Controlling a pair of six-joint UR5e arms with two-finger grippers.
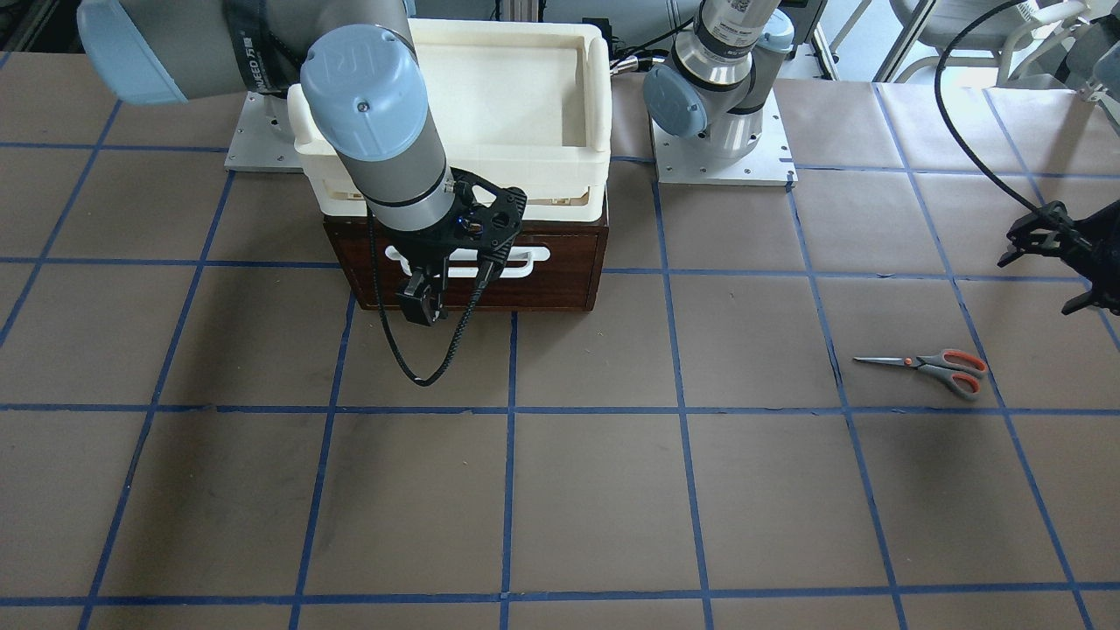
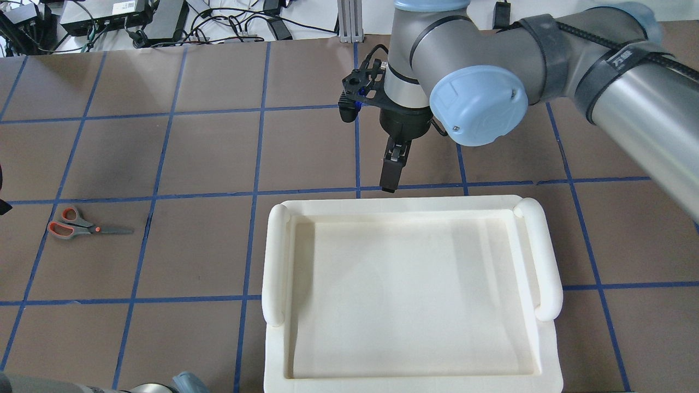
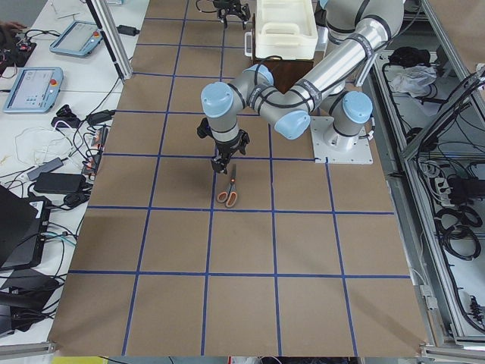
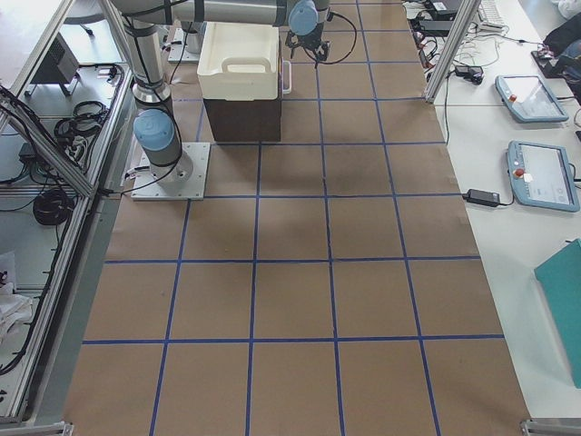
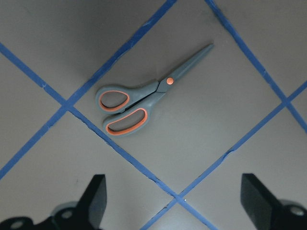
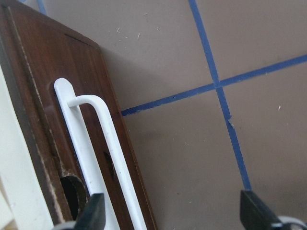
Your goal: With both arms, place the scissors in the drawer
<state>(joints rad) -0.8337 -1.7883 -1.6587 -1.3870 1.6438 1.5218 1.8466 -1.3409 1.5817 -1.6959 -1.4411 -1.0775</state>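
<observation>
The scissors (image 1: 936,366) lie flat on the brown table, closed, also in the overhead view (image 2: 82,225) and side view (image 3: 228,194). My left gripper (image 5: 175,201) is open and hovers above them, with the scissors (image 5: 144,103) just ahead of its fingertips; it sits at the frame edge in the front view (image 1: 1046,241). The dark brown drawer (image 1: 560,280) looks closed. My right gripper (image 1: 418,302) is open right in front of its white handle (image 6: 96,158), with the bar next to one finger (image 6: 93,213).
A cream-white plastic tray (image 2: 276,256) sits on top of the drawer box (image 4: 241,118). The arm bases (image 1: 722,144) stand behind it. Blue tape lines grid the table. Tablets and cables lie on side benches (image 4: 536,136).
</observation>
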